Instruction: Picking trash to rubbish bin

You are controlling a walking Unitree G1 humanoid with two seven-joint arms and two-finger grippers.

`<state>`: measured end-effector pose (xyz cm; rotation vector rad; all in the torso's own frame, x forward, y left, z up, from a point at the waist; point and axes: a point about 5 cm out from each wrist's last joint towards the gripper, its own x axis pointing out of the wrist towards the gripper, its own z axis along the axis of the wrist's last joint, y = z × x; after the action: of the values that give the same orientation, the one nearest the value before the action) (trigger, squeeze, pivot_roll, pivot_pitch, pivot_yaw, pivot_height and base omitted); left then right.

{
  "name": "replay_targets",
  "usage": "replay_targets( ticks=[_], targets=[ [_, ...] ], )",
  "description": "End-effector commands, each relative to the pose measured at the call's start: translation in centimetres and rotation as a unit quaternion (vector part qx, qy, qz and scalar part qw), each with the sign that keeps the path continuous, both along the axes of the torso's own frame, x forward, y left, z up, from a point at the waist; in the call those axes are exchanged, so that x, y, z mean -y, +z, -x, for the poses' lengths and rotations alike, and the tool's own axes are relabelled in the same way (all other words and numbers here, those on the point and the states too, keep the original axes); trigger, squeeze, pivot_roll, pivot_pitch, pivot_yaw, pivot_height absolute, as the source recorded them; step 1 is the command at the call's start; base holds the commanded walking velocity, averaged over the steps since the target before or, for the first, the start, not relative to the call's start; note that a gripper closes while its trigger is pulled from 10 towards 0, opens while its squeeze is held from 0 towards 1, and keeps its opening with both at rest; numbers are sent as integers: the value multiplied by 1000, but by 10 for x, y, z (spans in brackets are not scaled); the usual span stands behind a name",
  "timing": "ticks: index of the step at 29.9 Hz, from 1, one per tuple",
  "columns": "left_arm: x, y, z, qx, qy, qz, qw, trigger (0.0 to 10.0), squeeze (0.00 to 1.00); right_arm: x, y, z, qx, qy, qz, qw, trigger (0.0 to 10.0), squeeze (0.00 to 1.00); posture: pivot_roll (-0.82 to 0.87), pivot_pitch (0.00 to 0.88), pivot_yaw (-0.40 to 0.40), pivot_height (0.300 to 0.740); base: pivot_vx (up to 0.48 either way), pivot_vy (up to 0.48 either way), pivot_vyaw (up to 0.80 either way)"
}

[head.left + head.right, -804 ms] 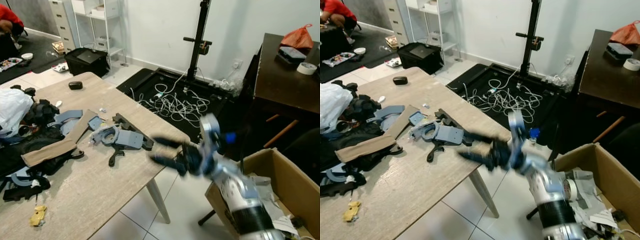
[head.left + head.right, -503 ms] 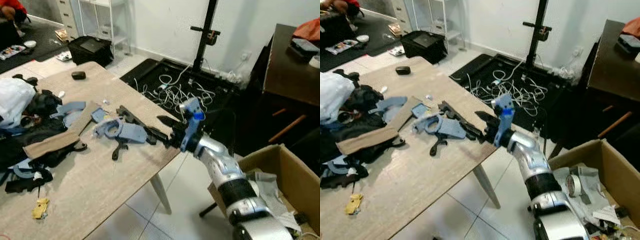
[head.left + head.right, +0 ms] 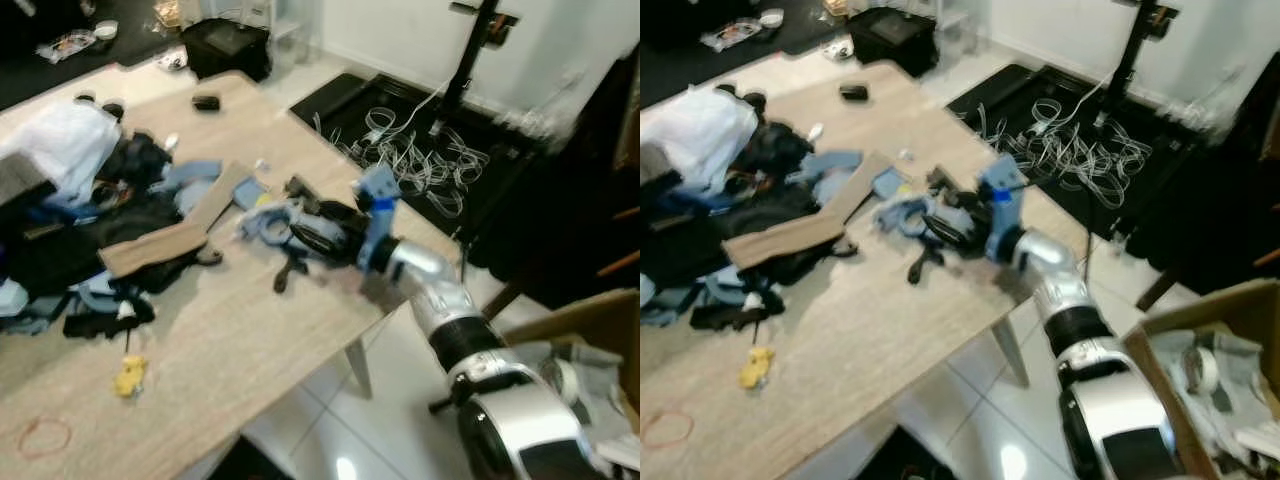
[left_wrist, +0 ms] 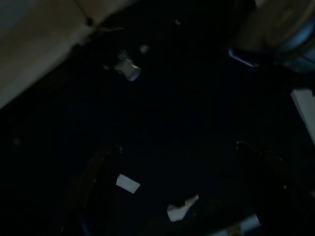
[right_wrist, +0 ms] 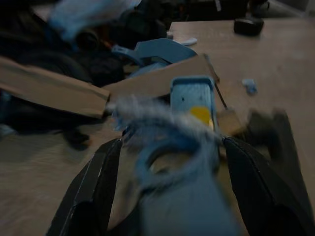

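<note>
Your right pincer (image 5: 167, 162) is straddling the blue-grey plastic bracket (image 5: 170, 147) on the wooden table (image 3: 250, 340), fingers spread wide, gripping nothing; closing off-centre risks flipping it away.

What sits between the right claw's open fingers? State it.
A blue-grey plastic part with a ring-shaped opening lies between the right claw fingers, seen in the right wrist view.

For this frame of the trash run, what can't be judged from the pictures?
- Contact: the right end effector spans the blue plastic part, but motion blur in the right wrist view hides any touch.
- Left end effector: left wrist view too dark to tell what lies below.
- Cardboard box: cut by the frame edge, contents blurred in the right eye view.
</note>
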<state>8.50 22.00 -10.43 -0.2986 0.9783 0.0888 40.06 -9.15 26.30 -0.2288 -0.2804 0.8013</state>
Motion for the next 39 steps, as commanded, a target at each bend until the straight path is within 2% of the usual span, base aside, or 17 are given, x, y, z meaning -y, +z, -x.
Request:
replay_targets(
  ticks=[1,4,5,7,9,13,17,18,19,21,26,29,30,36,39],
  targets=[
    [0,-6,29,-42,5,5,999,10000,0,6,-4,-1,4,-18,19,1000,10000,0,36,472,68,740,0,0,0],
    [0,-5,29,-36,1,8,999,10000,0,13,0,-4,8,-25,43,999,10000,0,35,484,67,740,0,0,0],
    [1,-5,29,-34,-1,9,999,10000,0,17,-1,-6,1,-41,67,997,10000,0,36,483,66,740,0,0,0],
    [1,-5,29,-34,-1,9,999,10000,0,18,-2,-7,0,-46,74,996,10000,0,36,483,66,740,0,0,0],
    [2,-5,28,-29,-2,11,1000,10000,0,25,-3,-10,10,-80,143,986,10000,0,35,485,62,740,0,0,0],
    [4,-5,27,-25,-3,15,1000,10000,0,35,5,-14,9,-107,173,979,10000,0,27,482,61,740,0,0,0],
    [6,-5,26,-24,-5,17,1000,10000,0,38,7,-15,3,-110,190,976,10000,0,20,477,58,740,0,0,0],
    [6,-5,26,-24,-5,17,1000,10000,0,39,7,-15,-7,-109,193,975,10000,0,17,474,57,740,0,0,0],
    [8,-5,24,-23,-6,19,1000,10000,0,40,3,-15,-44,-93,189,977,10000,0,11,470,55,740,0,0,0],
    [8,-5,23,-22,-6,19,1000,10000,0,40,3,-15,-54,-88,187,977,10000,0,11,470,55,740,0,0,0],
    [9,-4,15,-16,-7,19,1000,10000,0,39,-7,-14,-127,-66,142,979,10000,0,2,452,51,740,0,0,0],
    [10,-4,13,-14,-7,19,1000,10000,0,40,-9,-14,-139,-71,139,978,10000,0,-1,446,50,740,0,0,0],
    [10,-4,11,-13,-7,19,1000,10000,0,40,-11,-14,-152,-69,134,977,0,0,-2,445,50,740,0,0,0],
    [11,-3,7,-11,-7,19,1000,10000,0,42,-12,-14,-178,-65,130,973,0,0,-10,430,44,740,0,0,0],
    [11,-3,5,-10,-5,19,1000,10000,0,43,-5,-15,-179,-66,108,976,0,0,-12,425,41,740,0,0,0]
  ],
)
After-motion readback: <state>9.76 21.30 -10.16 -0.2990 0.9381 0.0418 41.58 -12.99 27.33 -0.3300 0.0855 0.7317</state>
